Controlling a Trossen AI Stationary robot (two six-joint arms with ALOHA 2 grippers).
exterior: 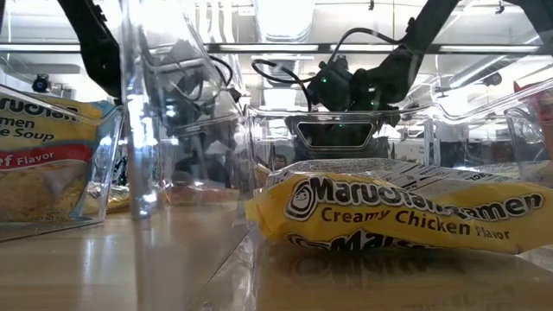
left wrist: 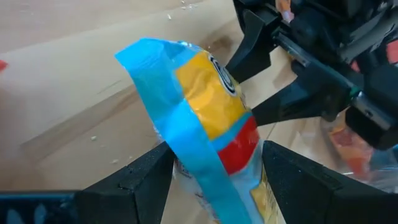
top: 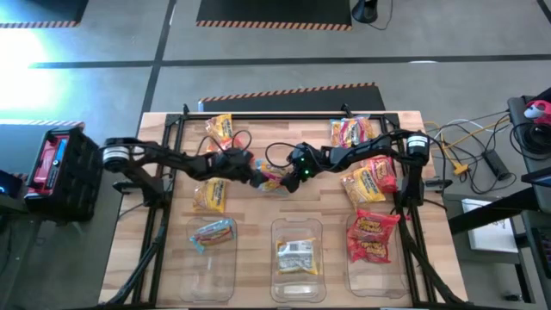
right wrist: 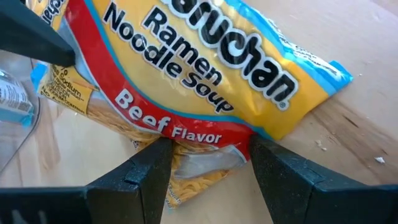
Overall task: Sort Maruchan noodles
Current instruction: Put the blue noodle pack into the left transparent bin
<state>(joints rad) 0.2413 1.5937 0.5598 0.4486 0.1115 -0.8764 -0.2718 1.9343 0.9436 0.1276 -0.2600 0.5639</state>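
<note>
Packet in the middle of the wooden table [top: 250, 215]: a crinkly blue-edged yellow and red Beef Flavor ramen packet [top: 272, 176] sits pinched between both arms, which meet just behind the three clear plastic bins [top: 297, 274] along the front edge. The left gripper [left wrist: 214, 167] has its dark fingers spread wide, with one end of the packet standing up between them. The right gripper [right wrist: 205, 158] comes at it from the opposite side; its fingers straddle the red band, with the packet's long side running across them. Whether either pair truly pinches the plastic, I cannot tell. Both arms look equally near, nose to nose. The packet's matching bin looks to be the front left one, which holds a blue-edged packet [top: 213, 232].
</note>
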